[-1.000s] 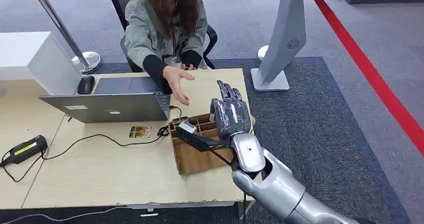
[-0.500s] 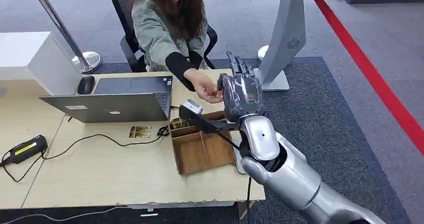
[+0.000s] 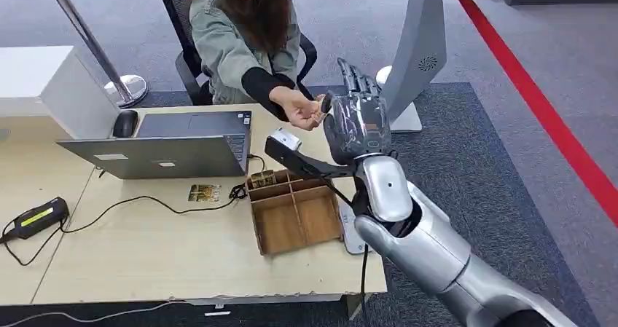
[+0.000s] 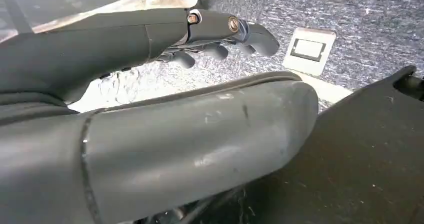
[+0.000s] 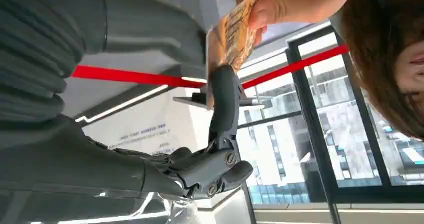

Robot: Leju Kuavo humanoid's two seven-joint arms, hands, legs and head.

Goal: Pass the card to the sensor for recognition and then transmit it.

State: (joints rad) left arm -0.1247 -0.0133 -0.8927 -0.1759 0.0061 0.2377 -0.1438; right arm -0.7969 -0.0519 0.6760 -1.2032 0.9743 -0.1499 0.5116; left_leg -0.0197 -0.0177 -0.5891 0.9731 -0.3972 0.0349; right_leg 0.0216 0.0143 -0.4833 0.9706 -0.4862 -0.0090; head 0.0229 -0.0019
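Right hand (image 3: 355, 121) raised upright, pinching card (image 5: 233, 32), person's hand (image 3: 300, 109) gripping it

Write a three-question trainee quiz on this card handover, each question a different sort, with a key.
1. True or false: the card lies flat on the table.
2. Multiple choice: who has hold of the card?
A. the right hand alone
B. the person's hand alone
C. both at once
3. Short answer: what sits on the table just below the raised right hand, beside the laptop?

Key
1. False. It is held up in the air, as the right wrist view shows.
2. C. The person's fingertips pinch one end while a finger of the right hand presses the other.
3. A wooden divided tray.
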